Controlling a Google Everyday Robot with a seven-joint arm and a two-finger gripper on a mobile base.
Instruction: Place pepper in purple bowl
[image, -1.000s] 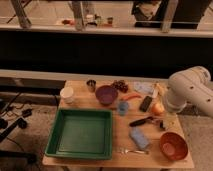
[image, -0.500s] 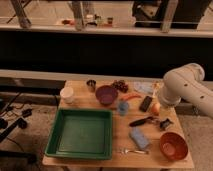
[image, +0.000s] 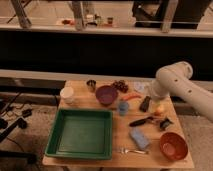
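Key relation: the pepper (image: 132, 96) lay at about 9 o'clock from the gripper (image: 150, 95), near it but not touching. The gripper hung at the low end of the single white arm, over the far right part of the table (image: 100, 162), just above a dark block (image: 145, 104). The wrist left most of it in view.

Jaws: set wide, but not fully open. Nothing could be seen in them, and the pepper rested on the table, so the gripper was judged empty.

Pepper axis: roughly 9 to 3 o'clock, with the right end a little farther back. A grasp would likely call for the jaws to close across that line, from 12 and 6 o'clock.

Pepper appearance: slim, curved and orange-red, shorter than the purple bowl (image: 106, 94) is wide. It lay just beside that bowl, at its 3 o'clock.
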